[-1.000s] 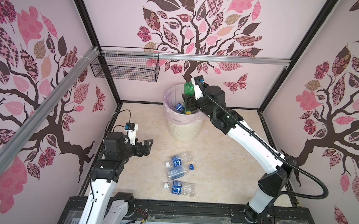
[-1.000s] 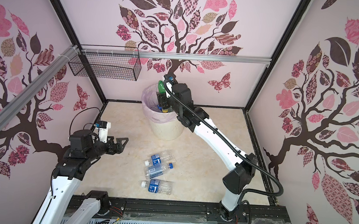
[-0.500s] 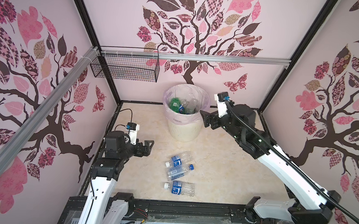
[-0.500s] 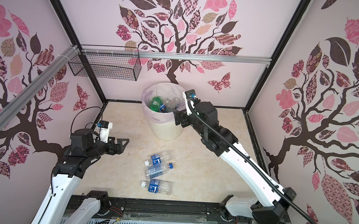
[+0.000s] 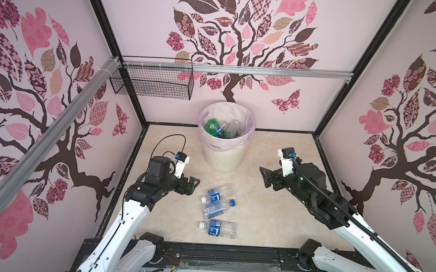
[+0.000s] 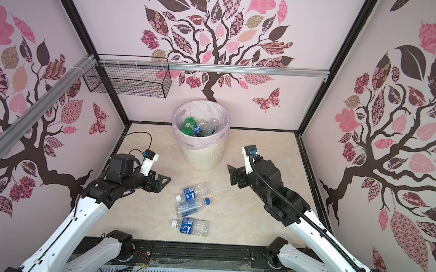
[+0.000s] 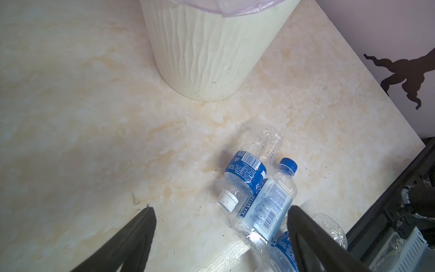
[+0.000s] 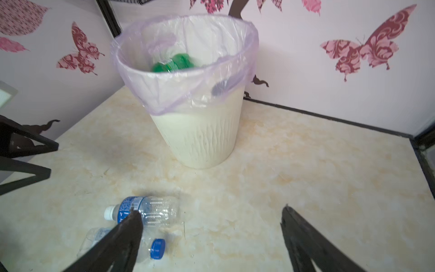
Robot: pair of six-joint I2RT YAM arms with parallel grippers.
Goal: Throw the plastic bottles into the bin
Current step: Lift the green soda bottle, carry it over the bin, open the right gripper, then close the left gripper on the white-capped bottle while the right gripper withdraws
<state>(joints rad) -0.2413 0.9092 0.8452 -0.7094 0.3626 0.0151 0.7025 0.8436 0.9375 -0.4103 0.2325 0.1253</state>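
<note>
Bin stands upright at far centre of counter, close to back wall, w/ pink liner folded over rim. Inside it: green bottle on left side, blue-label bottle beside it, clear bottles piled twd right. Exact count can't tell.

Three more bottles lie on their sides on counter, on near side of bin, approx centre, in a loose near-to-far row:
- Far bottle: white cap pointing left, blue label.
- Mid bottle: blue cap pointing right, pale label w/ barcode. It lies against far bottle in left wrist view.
- Near bottle: white cap pointing left, blue label. It's just beside mid bottle, contact can't tell, and partly hidden behind a jaw in left wrist view.

Left hand: jaws apart, nothing between them. It hangs above counter just left of far bottle, pointing right.

Right hand: jaws wide apart, empty. It's right of bin, well apart from the lying bottles, pointing left.

Black wire basket hangs on far wall, left of bin.
</note>
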